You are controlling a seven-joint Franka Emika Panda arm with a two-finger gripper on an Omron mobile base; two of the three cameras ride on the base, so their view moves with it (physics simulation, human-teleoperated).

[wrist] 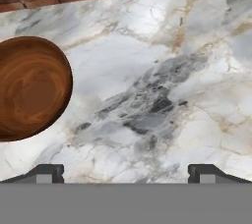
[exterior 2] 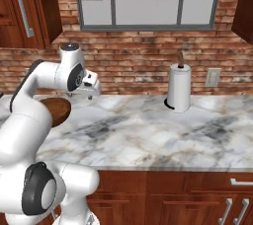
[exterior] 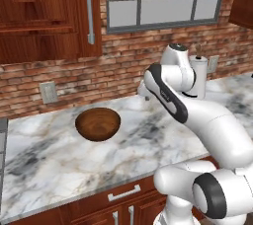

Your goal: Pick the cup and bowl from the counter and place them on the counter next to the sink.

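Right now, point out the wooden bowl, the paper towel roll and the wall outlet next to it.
bowl (exterior: 98,124), left base view, on its inner hollow.
paper towel roll (exterior 2: 179,89), right base view, on the middle of its white side.
wall outlet (exterior 2: 213,77), right base view, on its face plate.

We see the bowl (exterior: 98,124) sitting upright on the counter (exterior: 44,155), dark wood glossy against the veined marble. Our arm (exterior: 197,120) rises from the lower right and bends back toward the brick wall (exterior: 123,63), its hand near the wall, to the right of the bowl and apart from it. A wall outlet (exterior: 48,92) sits left of the bowl, a wood cabinet (exterior: 49,14) with a metal handle (exterior: 89,11) above, and a window (exterior: 163,12) beside it.
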